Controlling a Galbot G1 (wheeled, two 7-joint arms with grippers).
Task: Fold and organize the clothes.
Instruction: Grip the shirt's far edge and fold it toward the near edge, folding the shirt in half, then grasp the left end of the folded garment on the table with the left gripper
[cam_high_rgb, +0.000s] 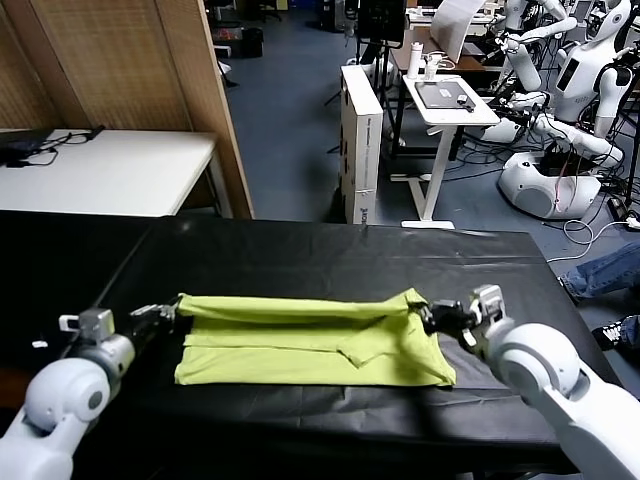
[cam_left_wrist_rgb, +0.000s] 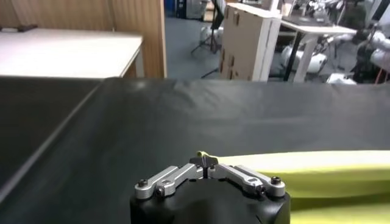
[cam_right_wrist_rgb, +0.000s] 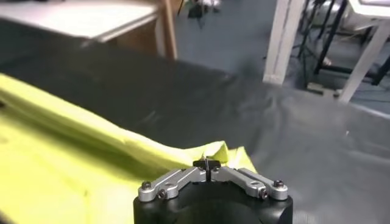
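My left tool (cam_high_rgb: 168, 313) and right tool (cam_high_rgb: 432, 317) are each clamped on an end of the thin lime-green T-shirt (cam_high_rgb: 310, 340), whose length runs left-right between them on the black tabletop (cam_high_rgb: 300, 255).

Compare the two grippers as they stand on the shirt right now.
The left gripper pinches the yellow-green T-shirt at its left far corner; the right gripper pinches its right far corner. The left one reaches in from the table's left side, the right one from the opposite side. Both are shut on the fabric, holding the folded edge between them.
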